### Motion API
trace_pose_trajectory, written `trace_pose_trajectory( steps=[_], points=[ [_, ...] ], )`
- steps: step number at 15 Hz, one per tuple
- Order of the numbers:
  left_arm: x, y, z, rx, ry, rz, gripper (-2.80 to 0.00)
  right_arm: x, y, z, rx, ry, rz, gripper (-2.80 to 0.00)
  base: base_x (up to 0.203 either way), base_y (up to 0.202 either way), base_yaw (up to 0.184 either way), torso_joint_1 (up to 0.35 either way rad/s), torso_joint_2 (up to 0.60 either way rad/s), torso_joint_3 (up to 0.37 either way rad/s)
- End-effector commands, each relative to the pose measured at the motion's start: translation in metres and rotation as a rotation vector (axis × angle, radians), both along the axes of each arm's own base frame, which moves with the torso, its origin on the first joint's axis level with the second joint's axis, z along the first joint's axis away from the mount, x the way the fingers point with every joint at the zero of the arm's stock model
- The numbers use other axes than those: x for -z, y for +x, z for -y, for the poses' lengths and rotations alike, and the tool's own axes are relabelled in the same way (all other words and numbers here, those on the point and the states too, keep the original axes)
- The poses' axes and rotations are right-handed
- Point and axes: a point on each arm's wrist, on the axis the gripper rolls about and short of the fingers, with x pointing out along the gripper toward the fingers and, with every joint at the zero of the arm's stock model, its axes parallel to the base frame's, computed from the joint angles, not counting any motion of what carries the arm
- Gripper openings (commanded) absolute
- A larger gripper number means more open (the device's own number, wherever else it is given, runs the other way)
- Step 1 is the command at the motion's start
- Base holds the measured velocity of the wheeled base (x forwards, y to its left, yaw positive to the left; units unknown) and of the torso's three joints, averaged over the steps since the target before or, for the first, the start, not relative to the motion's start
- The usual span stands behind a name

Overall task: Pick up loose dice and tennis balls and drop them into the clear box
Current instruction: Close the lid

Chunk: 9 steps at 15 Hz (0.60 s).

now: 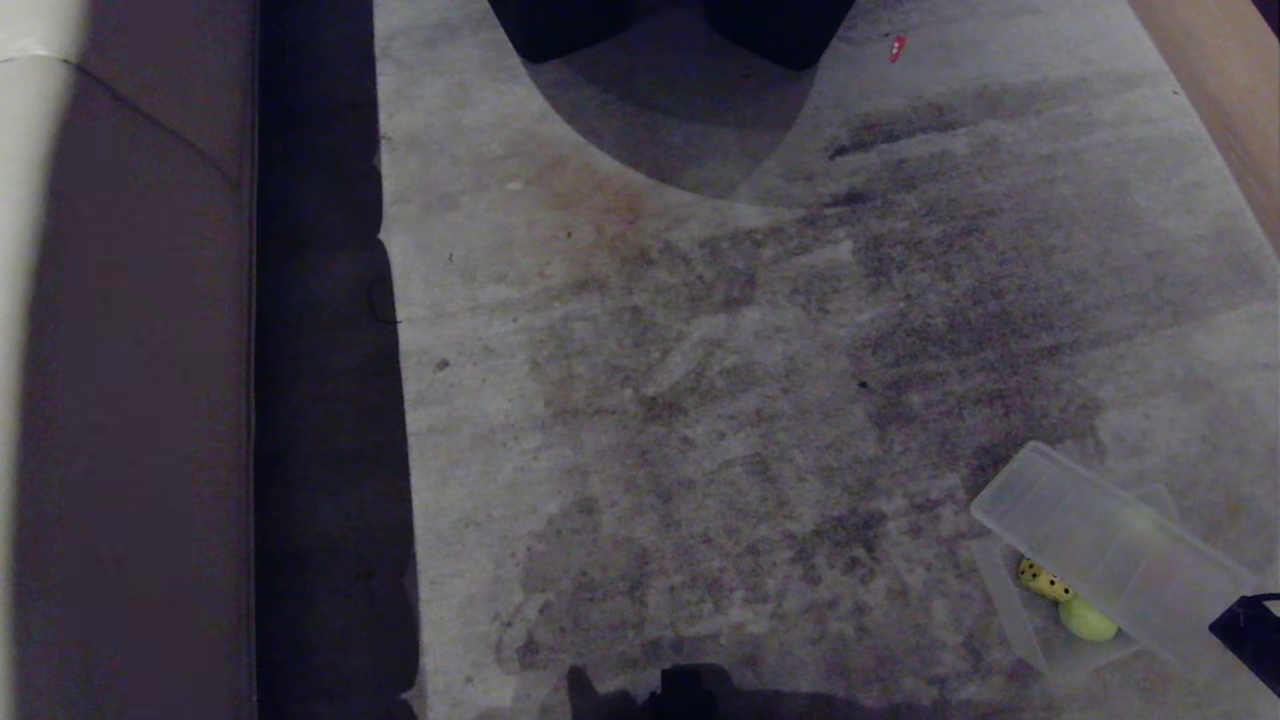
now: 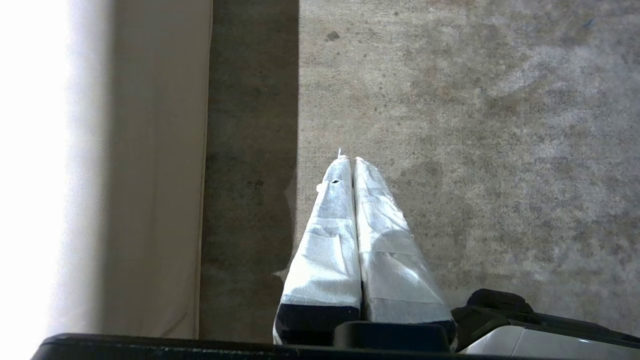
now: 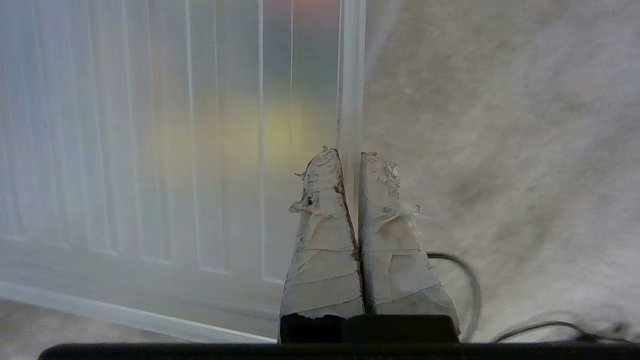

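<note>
The clear box lies on the carpet at the lower right of the head view, its translucent lid tilted up over it. Inside sit a yellow die with dark dots and a yellow-green tennis ball. My right arm reaches the lid's near right corner. In the right wrist view the right gripper is shut, with the lid's thin edge running between its fingertips. A yellow glow shows through the lid. My left gripper hangs shut and empty over bare carpet.
A dark sofa runs along the left, with a shadowed gap beside it. Dark shapes stand at the far edge, a wooden board at the top right, a small red scrap near it. A cable trails beside the right gripper.
</note>
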Motion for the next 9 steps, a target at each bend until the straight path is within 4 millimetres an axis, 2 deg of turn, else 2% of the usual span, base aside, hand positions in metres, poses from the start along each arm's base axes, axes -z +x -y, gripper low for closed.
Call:
trace_pose_trajectory(
  steps=[1, 5, 9],
  points=[
    [0.0, 0.0, 0.0, 0.0, -0.001, 0.001, -2.8, 0.011, 0.002, 0.003, -0.003, 0.011, -0.009, -2.8, 0.0, 0.0, 0.0, 0.0, 0.0, 0.0],
    [0.0, 0.0, 0.0, -0.001, -0.001, 0.001, -2.8, 0.026, 0.017, 0.019, -0.046, -0.019, 0.011, -2.8, 0.0, 0.0, 0.0, 0.0, 0.0, 0.0],
    [0.0, 0.0, 0.0, -0.001, -0.001, 0.0, -2.8, 0.04, 0.024, 0.026, -0.084, -0.055, -0.006, -2.8, 0.0, 0.0, 0.0, 0.0, 0.0, 0.0]
  ],
)
